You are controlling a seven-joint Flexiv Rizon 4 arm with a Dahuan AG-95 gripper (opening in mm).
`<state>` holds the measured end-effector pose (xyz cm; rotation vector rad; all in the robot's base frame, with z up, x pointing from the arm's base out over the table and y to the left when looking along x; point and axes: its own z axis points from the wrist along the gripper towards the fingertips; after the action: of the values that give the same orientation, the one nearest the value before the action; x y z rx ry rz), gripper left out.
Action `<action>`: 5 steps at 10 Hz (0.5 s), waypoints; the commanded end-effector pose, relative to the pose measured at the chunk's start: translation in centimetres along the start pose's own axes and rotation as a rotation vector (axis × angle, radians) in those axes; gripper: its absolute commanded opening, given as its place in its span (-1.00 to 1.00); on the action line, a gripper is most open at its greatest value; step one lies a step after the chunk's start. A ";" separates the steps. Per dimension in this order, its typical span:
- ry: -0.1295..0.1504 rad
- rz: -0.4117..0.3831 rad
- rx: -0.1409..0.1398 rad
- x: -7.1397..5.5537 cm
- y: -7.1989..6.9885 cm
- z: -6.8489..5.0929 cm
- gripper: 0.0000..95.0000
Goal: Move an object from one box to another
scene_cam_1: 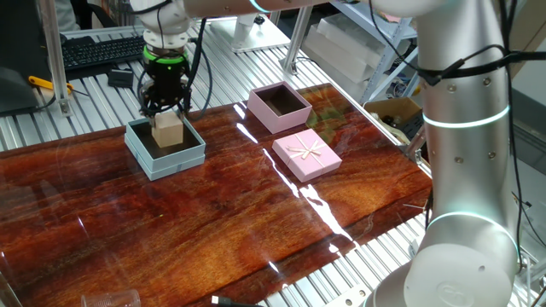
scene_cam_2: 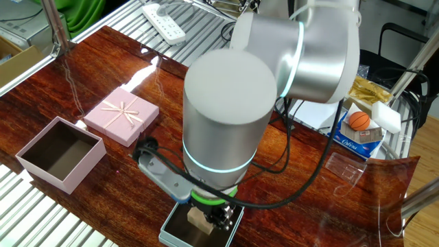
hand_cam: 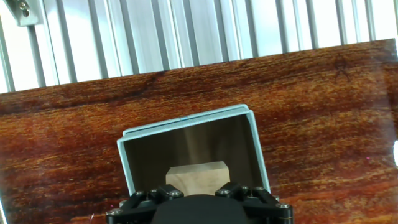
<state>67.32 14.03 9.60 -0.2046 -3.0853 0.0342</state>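
Wooden cube (scene_cam_1: 168, 130) sitting between the claw's (scene_cam_1: 167, 128) fingers, right over the dark inside of the blue-grey box (scene_cam_1: 165, 154); clamped on the cube by the look of it, fingers pressed to two opposite faces in the first fixed view; no long axis to speak of, plain cube, so nothing to line up there; directly under the claw, claw pointing straight down; hard to say whether the cube's bottom is touching the box floor yet or hanging just above it; from the hand view, cube (hand_cam: 196, 174) sits toward the near wall of the box (hand_cam: 186, 122), well inside the walls on the other sides; probably just needs lowering the last bit and letting go, watching that near wall; pink box (scene_cam_1: 278, 106) well apart up the table (scene_cam_1: 239, 222), dark inside looks bare; pink lid with the bow (scene_cam_1: 306, 154) lying just beside it, out of the way; only one arm here, so no choosing
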 end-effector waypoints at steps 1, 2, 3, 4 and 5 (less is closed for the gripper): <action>0.003 -0.004 0.000 -0.1 0.2 0.4 -1.00; 0.004 -0.004 0.001 -0.2 0.3 0.7 -1.00; 0.003 -0.006 0.001 -0.3 0.4 1.0 -1.00; 0.003 -0.007 0.003 -0.4 0.5 1.3 -1.00; 0.002 -0.009 0.004 -0.6 0.6 1.6 -1.00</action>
<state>67.91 14.50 7.73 -0.1892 -3.0844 0.0425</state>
